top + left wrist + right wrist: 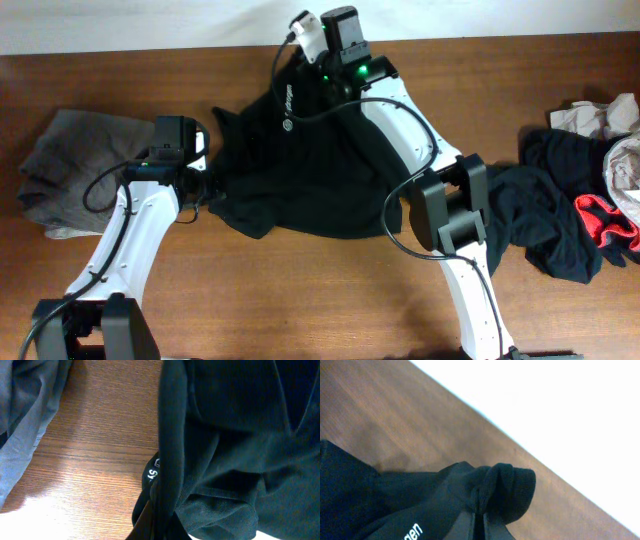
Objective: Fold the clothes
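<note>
A large black T-shirt (300, 170) lies rumpled in the middle of the wooden table, its small white logo (286, 105) facing up. My left gripper (205, 187) is shut on the shirt's left edge; in the left wrist view a ridge of black cloth (172, 450) runs down into the shut jaws of the left gripper (160, 527). My right gripper (303, 42) is at the far table edge, shut on the shirt's top. The right wrist view shows the right gripper (480, 527) pinching a bunched black fold (500, 487) next to white lettering (410, 532).
A grey garment (70, 170) lies crumpled at the left, close to the left arm. At the right sit a black garment (550, 225), a red and black piece (605, 222) and beige cloth (600, 115). The table's far edge (520, 445) runs just behind the right gripper.
</note>
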Robot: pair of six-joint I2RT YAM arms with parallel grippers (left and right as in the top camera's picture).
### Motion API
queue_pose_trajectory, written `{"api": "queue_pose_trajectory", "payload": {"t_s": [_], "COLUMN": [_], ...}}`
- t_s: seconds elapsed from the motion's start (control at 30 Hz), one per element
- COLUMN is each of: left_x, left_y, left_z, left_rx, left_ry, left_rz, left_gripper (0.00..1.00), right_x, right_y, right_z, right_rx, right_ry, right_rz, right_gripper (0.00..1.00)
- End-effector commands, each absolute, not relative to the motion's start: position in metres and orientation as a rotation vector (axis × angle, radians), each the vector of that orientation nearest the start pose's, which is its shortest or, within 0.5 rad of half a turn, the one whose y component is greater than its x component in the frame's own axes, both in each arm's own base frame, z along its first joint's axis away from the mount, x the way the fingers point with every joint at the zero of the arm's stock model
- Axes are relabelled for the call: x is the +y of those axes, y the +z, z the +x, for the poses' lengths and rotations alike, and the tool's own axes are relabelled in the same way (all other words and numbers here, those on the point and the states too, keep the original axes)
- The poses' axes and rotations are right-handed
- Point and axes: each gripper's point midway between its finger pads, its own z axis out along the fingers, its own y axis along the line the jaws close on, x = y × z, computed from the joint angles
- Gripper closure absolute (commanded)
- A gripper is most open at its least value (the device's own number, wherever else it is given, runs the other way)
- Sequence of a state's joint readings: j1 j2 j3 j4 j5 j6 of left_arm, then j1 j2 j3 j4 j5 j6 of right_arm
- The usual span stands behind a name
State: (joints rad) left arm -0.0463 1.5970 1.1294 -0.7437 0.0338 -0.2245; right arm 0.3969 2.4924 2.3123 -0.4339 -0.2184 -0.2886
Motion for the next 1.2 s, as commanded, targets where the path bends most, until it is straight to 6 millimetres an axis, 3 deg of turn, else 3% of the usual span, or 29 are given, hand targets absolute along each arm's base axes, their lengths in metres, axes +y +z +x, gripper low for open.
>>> {"api": "queue_pose_trajectory", "payload": {"t_s": [0.0,0.03,0.07,0.1,0.13,0.27,0.4,0.6,0.73,0.87,1.03,1.13,1.17], "left_x": [-0.02,-0.02,-0.021,-0.021,-0.021,-0.02,-0.02,-0.021,-0.021,-0.021,-0.021,-0.021,-0.021], "left_y": [0.088,0.088,0.088,0.088,0.088,0.088,0.089,0.089,0.089,0.09,0.09,0.09,0.09], "left_z": [0.357,0.357,0.356,0.356,0.356,0.357,0.36,0.361,0.361,0.362,0.363,0.363,0.363], "left_rx": [2.789,2.789,2.79,2.79,2.79,2.789,2.778,2.772,2.77,2.765,2.764,2.764,2.764], "left_ry": [-0.103,-0.103,-0.103,-0.103,-0.103,-0.103,-0.1,-0.102,-0.102,-0.103,-0.103,-0.103,-0.103], "left_rz": [-0.222,-0.222,-0.222,-0.222,-0.222,-0.221,-0.2,-0.199,-0.199,-0.199,-0.198,-0.199,-0.199], "left_gripper": [1.0,1.0,1.0,1.0,1.0,1.0,1.0,0.99,0.99,0.99,0.99,0.99,0.99], "right_x": [0.308,0.309,0.306,0.301,0.29,0.234,0.18,0.106,0.072,0.084,0.095,0.107,0.108], "right_y": [0.148,0.145,0.141,0.138,0.135,0.142,0.144,0.107,0.086,0.067,0.036,0.024,0.023], "right_z": [0.618,0.617,0.617,0.617,0.62,0.613,0.57,0.489,0.464,0.441,0.434,0.429,0.428], "right_rx": [1.964,1.973,2.001,2.026,2.066,2.233,2.485,2.932,3.078,3.127,3.14,3.134,3.135], "right_ry": [0.27,0.275,0.266,0.245,0.199,0.046,0.032,0.096,0.176,0.375,0.386,0.433,0.431], "right_rz": [-0.87,-0.866,-0.844,-0.819,-0.769,-0.625,-0.537,-0.457,-0.363,-0.502,-0.544,-0.567,-0.574], "right_gripper": [0.91,0.74,0.37,0.21,0.18,0.17,0.16,0.31,0.32,0.31,0.32,0.39,0.46]}}
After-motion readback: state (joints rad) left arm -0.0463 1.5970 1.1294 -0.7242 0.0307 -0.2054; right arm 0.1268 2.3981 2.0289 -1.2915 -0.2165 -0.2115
